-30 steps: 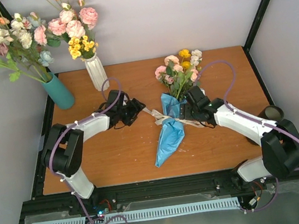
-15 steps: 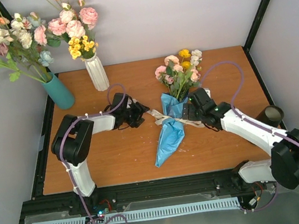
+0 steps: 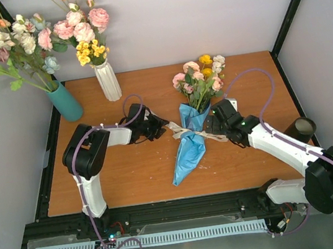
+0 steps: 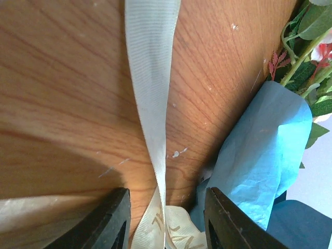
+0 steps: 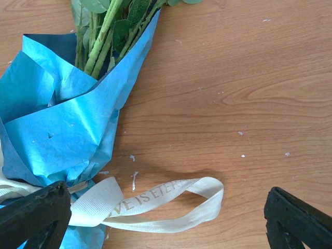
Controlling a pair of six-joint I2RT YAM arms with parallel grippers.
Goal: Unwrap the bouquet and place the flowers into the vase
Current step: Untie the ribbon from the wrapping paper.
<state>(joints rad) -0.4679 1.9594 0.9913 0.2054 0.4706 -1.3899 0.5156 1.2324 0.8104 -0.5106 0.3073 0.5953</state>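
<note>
"Where's the bouquet (image 3: 193,127) lying?"

"Mid-table (image 3: 130,174), blooms (image 3: 200,75) toward the far edge, blue paper (image 3: 189,149) tip toward the near edge. Its ribbon (image 4: 150,78) tail runs out leftward, straight between the left fingers (image 3: 156,126), the nearer pair."

"Gripping it?"

"Not yet, there's a gap on either side. The right fingers (image 3: 210,125) are spread wide beside the knot (image 3: 188,134)."

"Anything changed?"

"The left arm has reached in closer and its fingers have narrowed."

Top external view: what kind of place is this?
Probably a robot test cell: a wooden table boxed in by plain white walls and a black frame, with robot arms bolted at its near edge.
</note>
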